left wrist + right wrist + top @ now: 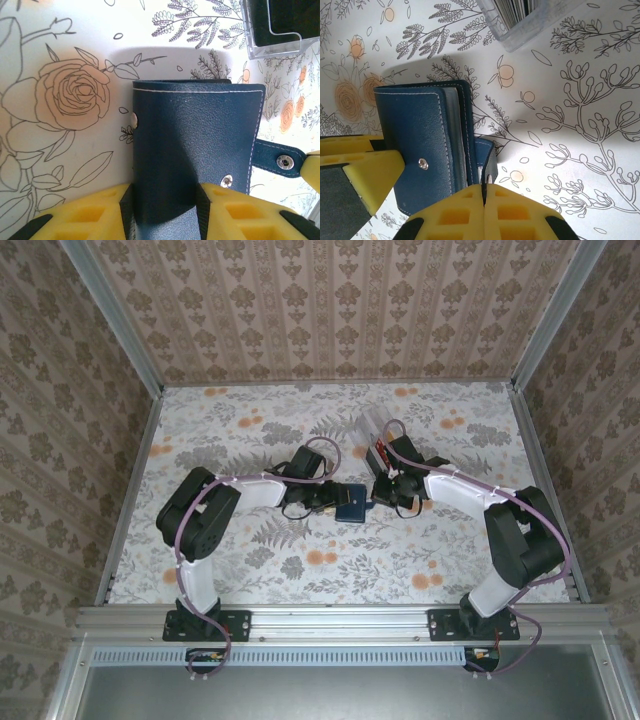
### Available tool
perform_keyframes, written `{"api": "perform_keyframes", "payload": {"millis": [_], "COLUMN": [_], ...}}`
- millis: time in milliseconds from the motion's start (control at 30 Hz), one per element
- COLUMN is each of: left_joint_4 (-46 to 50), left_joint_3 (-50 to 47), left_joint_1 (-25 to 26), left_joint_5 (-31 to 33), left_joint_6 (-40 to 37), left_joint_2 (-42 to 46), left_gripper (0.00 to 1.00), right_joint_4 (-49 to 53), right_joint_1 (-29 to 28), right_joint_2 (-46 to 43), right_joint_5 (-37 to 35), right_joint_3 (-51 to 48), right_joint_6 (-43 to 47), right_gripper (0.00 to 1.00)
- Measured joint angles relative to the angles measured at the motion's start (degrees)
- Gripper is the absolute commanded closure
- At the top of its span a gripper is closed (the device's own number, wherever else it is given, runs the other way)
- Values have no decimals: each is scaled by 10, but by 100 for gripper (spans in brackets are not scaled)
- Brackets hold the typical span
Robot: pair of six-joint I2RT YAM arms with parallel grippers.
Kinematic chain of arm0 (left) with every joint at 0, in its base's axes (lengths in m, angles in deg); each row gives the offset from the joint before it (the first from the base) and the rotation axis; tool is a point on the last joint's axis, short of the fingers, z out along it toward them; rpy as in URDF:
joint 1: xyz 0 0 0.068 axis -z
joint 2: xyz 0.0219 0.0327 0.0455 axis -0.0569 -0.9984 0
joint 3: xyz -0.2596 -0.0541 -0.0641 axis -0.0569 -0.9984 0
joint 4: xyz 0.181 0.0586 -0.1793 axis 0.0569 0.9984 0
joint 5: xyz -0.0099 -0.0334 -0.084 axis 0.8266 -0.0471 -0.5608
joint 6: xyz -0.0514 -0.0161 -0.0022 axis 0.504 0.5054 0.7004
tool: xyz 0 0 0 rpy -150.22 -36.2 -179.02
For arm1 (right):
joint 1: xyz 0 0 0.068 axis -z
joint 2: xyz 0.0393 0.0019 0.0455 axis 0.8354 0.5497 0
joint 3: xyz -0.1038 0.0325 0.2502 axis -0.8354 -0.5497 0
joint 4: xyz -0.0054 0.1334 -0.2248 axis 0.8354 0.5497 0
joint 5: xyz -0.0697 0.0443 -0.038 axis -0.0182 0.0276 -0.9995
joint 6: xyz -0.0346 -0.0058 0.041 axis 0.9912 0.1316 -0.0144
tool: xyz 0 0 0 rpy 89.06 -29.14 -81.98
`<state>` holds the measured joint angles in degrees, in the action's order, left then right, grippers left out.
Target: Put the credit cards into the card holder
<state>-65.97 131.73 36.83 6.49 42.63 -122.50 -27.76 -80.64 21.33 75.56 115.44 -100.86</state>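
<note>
Holder (350, 504) lies flat on the floral table (250, 560), mid-table, between the two grippers. Left gripper (332, 503) meets it from the left, right gripper (372, 496) from the right. Left wrist view: holder (195, 145) is closed, navy, white stitching along its edges, and its near end sits between the yellow fingers (85, 220) of the left gripper (165, 214). The dark pads are still closing, so the left gripper is not yet clamped on the holder. Tab (277, 160) sticks out to the right with its snap facing up; a finger (312, 172) of the right gripper touches the tab's end. Right wrist view: holder (420, 135) lies up and left of the right gripper (484, 200), page edges showing along its right side. Tab (487, 155) curves down into the seam between the fingers, which are pressed together with no gap – pinched on the tab, as far as can be read. Left gripper's finger (365, 170) rests on the holder's cover at frame left. Clear box (530, 20) stands beyond the holder, apart from it – cards (515, 7) on edge inside.
</note>
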Motion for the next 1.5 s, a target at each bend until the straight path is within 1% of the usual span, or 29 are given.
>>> {"api": "perform_keyframes", "payload": {"millis": [167,400,1500], "left_joint_4": [-17,-35,-38], "left_joint_3": [0,0,0], "left_joint_1": [2,7,8], "left_joint_5": [0,1,1], "left_joint_6": [12,24,32], "left_joint_2": [-6,-12,-13], "left_gripper": [66,67,68], "right_joint_4": [-17,-38,-54], "right_joint_1": [0,0,-15], "right_joint_2": [0,3,87], "right_joint_5": [33,71,106], "right_joint_3": [0,1,37], "right_joint_6": [2,3,6], "right_gripper": [100,100,100]}}
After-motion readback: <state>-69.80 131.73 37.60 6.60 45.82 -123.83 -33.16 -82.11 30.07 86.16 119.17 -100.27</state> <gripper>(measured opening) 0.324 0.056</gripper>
